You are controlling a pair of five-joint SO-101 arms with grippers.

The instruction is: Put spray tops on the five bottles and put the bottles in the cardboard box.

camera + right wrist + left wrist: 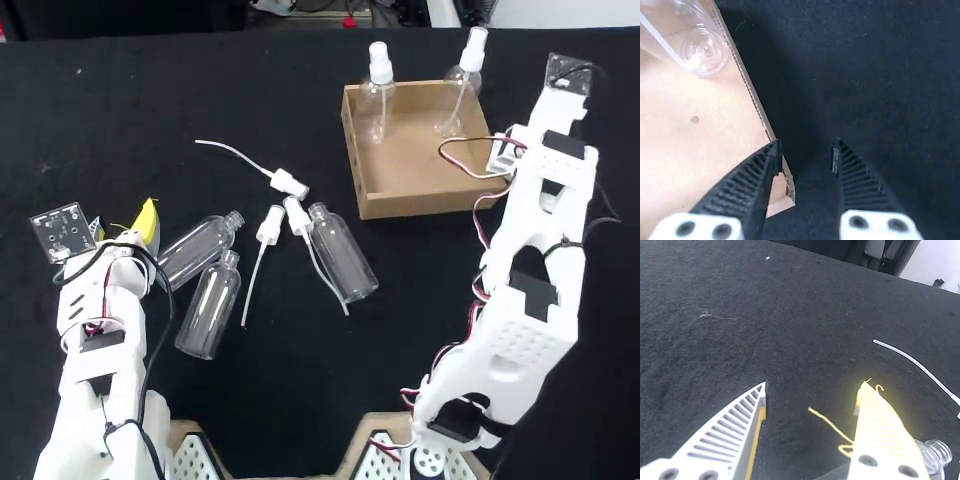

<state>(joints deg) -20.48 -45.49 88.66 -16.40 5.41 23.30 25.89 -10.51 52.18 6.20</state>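
From above we see two capped bottles [378, 95] in the cardboard box [352, 150]; wrist views show the left pincer [814, 390] spread, the right pincer [805, 147] spread above its wall.

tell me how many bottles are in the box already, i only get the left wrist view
Observer: Two: one capped bottle and a second capped bottle stand at the back of the cardboard box.
Operator: what's lying loose
Observer: Three spray tops lie clustered beside an uncapped bottle.
Operator: and the other arm
Observer: The right gripper is open above the box's side wall.
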